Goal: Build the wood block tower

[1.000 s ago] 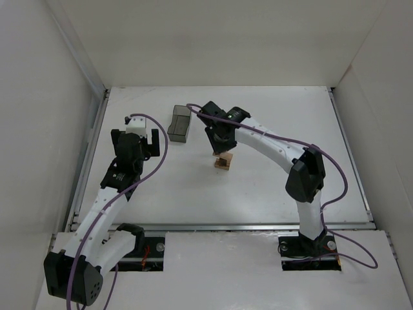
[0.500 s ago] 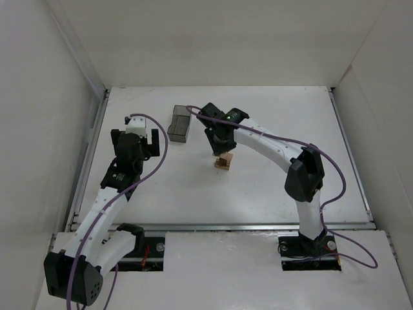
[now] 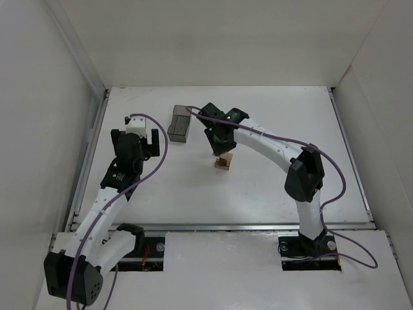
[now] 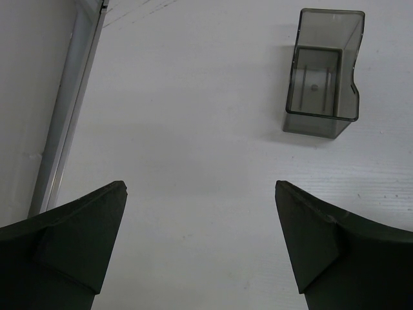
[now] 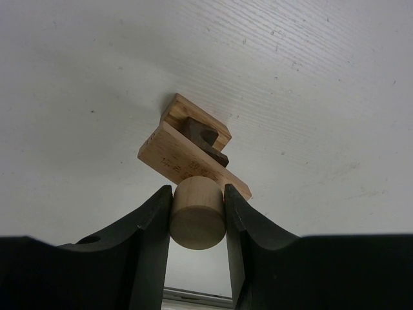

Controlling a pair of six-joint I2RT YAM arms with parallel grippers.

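Blocks are making up a small wood block tower, and from the top camera we are seeing it sitting near the middle of the white table. The right gripper is hanging directly over it, pointing down, so close that we cannot tell whether they are touching. The dark grey bin is lying to the left of the tower and farther back, well apart from it. The left gripper is hovering over the left side of the table, away from both the bin and the tower.

Through the left wrist camera we are looking between the left gripper, whose fingers are standing spread wide with only bare table between them. The bin is showing ahead and to the right.

Through the right wrist camera we are watching the right gripper pinching a round wooden piece between narrowly set fingers. Just past it the wood block tower is resting on the table: one tan block is lying across another, with a dark piece showing between them.
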